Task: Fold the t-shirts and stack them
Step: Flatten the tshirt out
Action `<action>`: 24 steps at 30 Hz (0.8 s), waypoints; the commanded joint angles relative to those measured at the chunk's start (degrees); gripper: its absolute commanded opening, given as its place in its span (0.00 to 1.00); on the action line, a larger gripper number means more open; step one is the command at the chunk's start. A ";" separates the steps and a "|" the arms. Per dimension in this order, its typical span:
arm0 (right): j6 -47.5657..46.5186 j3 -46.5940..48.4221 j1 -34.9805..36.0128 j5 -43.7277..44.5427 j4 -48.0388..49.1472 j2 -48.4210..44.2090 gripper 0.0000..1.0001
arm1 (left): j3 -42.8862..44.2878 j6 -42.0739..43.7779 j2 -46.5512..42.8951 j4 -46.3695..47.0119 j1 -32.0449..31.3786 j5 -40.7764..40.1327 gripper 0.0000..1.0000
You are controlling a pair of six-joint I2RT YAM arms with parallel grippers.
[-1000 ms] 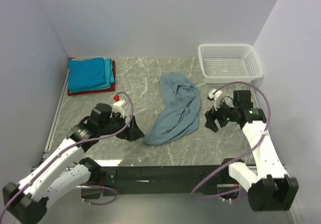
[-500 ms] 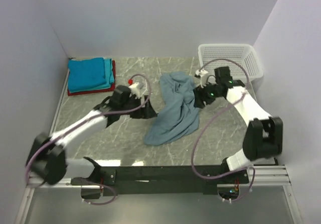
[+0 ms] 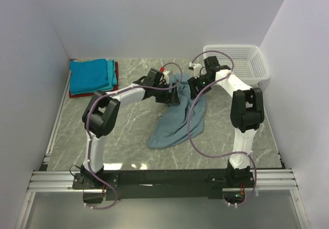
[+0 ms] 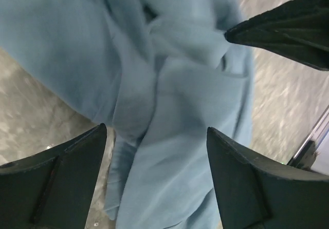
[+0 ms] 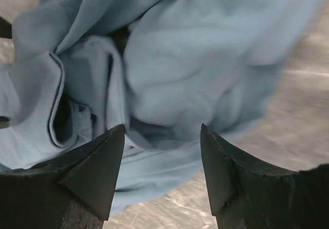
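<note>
Grey-blue crumpled cloth t-shirt (image 3: 177, 118) lies mid-frame, its upper end between the left gripper (image 3: 173, 96) and right gripper (image 3: 194, 86), both spread wide, gripping nothing; folded blue, teal and red t-shirts (image 3: 93, 76) sit upper left.

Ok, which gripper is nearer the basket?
Right. The right gripper is over the far end of the grey shirt, just left of the basket; the left gripper is farther left.

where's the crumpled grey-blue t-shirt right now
In the top view the crumpled grey-blue cloth t-shirt lies mid-table, its far end between the left gripper and right gripper, with the white mesh basket to its far right.
</note>
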 commanded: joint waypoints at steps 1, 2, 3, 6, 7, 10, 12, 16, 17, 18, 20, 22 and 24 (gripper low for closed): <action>-1.53 2.95 1.91 0.91 -2.98 1.23 0.67 | 3.18 1.93 0.48 -1.39 -1.22 2.82 0.82; -1.62 3.74 2.34 0.74 -3.33 1.93 0.67 | 3.71 2.02 1.00 -1.74 -1.48 2.73 0.81; -1.71 4.18 2.61 0.56 -4.03 3.25 0.66 | 4.41 2.02 2.05 -2.26 -1.65 2.82 0.76; -1.53 5.59 3.57 0.04 -5.70 5.01 0.51 | 6.44 1.50 3.90 -3.23 -1.92 3.52 0.61; -1.36 5.77 3.66 0.03 -5.62 4.93 0.46 | 6.53 1.15 4.26 -2.97 -1.92 3.70 0.56; -1.10 5.42 3.58 0.56 -5.36 3.70 0.20 | 6.27 0.62 4.70 -2.45 -1.92 4.84 0.30; -1.10 4.45 3.31 0.65 -4.49 1.60 0.03 | 5.74 0.53 3.48 -2.18 -1.92 4.14 0.04; -0.83 3.57 2.17 0.39 -3.52 -3.23 0.00 | 2.50 2.02 -3.36 -3.58 -0.52 -2.26 0.00; -0.74 4.01 1.82 0.65 -3.51 -4.38 0.00 | 1.27 2.20 -8.52 -3.50 1.05 -4.19 0.00; -0.66 4.71 1.56 0.82 -3.77 -6.65 0.00 | 0.04 2.37 -11.27 -3.67 2.11 -7.34 0.00; -0.31 7.87 0.51 0.22 -4.74 -9.03 0.00 | -2.43 3.42 -16.72 -5.25 5.70 -9.91 0.00; 0.22 11.55 -0.37 -0.84 -5.71 -12.72 0.00 | -4.19 4.39 -25.24 -8.14 8.35 -12.89 0.00; 1.19 12.45 -2.57 -2.95 -5.98 -17.89 0.00 | -6.81 4.83 -34.44 -10.78 12.13 -14.49 0.00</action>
